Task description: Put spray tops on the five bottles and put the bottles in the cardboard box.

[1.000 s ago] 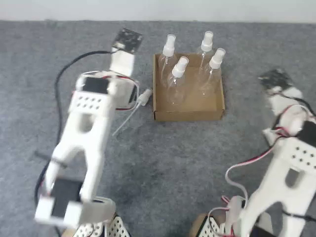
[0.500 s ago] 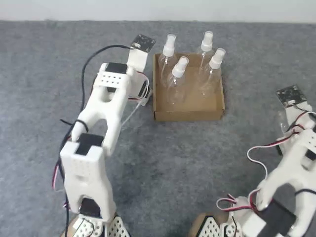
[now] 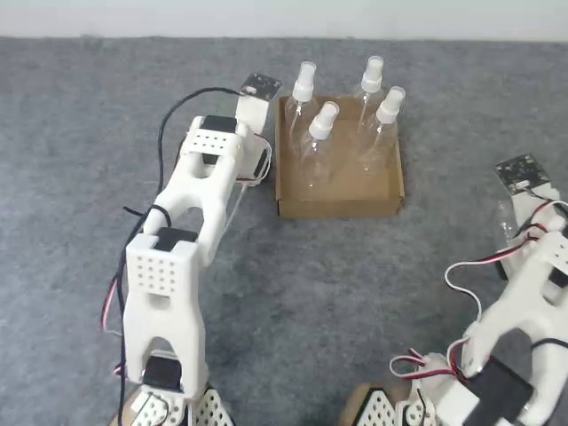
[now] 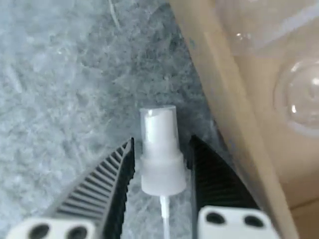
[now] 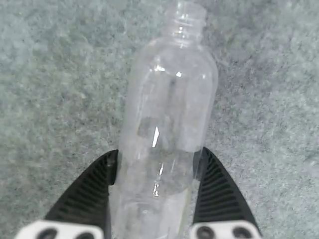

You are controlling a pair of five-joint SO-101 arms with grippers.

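— What is going on at the left of the desk (image 3: 293,293)?
— The left arm (image 3: 209,191) stretches toward the far edge and ends just beside the left wall of the cardboard box (image 3: 337,207). In its wrist view the left gripper (image 4: 159,164) sits low over the grey surface with a spray top (image 4: 160,149) lying between its jaws.
— Is it gripping the top?
— It doesn't look so. The jaws are narrowly parted on either side of the top's collar, with a thin gap on one side. The top's thin tube points back toward the gripper's body, and its head lies just beside the box wall (image 4: 234,114).
— And the box?
— It stands near the middle of the far edge. Four capped bottles (image 3: 319,146) stand upright inside, each with a white spray top on.
— What about the right side?
— The right arm (image 3: 532,275) is near the right edge of the desk. The right gripper (image 5: 155,169) is closed on a clear open bottle (image 5: 169,114), one jaw pressed to each side of its body. Its threaded neck is bare and points away from the gripper. I cannot tell whether it rests on the desk or is lifted.
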